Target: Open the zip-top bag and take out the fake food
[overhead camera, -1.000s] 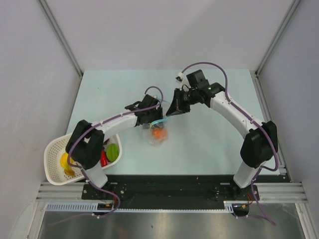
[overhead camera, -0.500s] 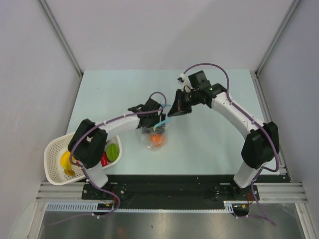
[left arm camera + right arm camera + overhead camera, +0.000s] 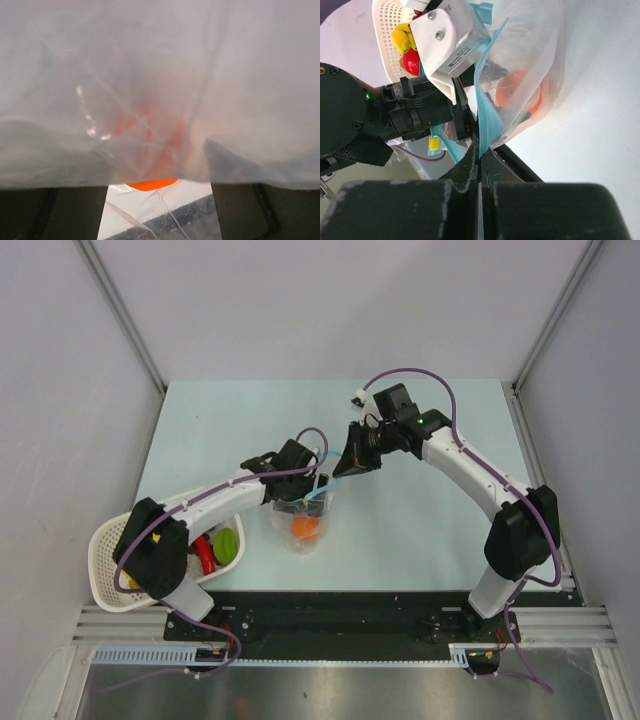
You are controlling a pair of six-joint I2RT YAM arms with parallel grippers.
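Observation:
The zip-top bag (image 3: 298,512) hangs between my two grippers, with the orange ball (image 3: 305,528) inside it. My right gripper (image 3: 340,470) is shut on the bag's teal zip strip (image 3: 320,492). The right wrist view shows its jaws (image 3: 480,155) pinching the strip (image 3: 487,120), with the ball (image 3: 520,95) behind the film. My left gripper (image 3: 303,480) is at the bag's mouth. In the left wrist view its fingers (image 3: 55,210) stand apart. Blurred bag film covers the lens, and the ball (image 3: 150,184) shows between the fingers. I cannot tell whether they are inside the bag.
A white mesh basket (image 3: 105,565) stands at the near left under my left arm. It holds a green oval (image 3: 226,543) and a red piece (image 3: 205,555). The right wrist view also shows a yellow piece (image 3: 400,37) in the basket.
My left gripper has moved toward the near left and the bag went with it. The bag now hangs more open and upright. My right gripper kept its hold on the strip.

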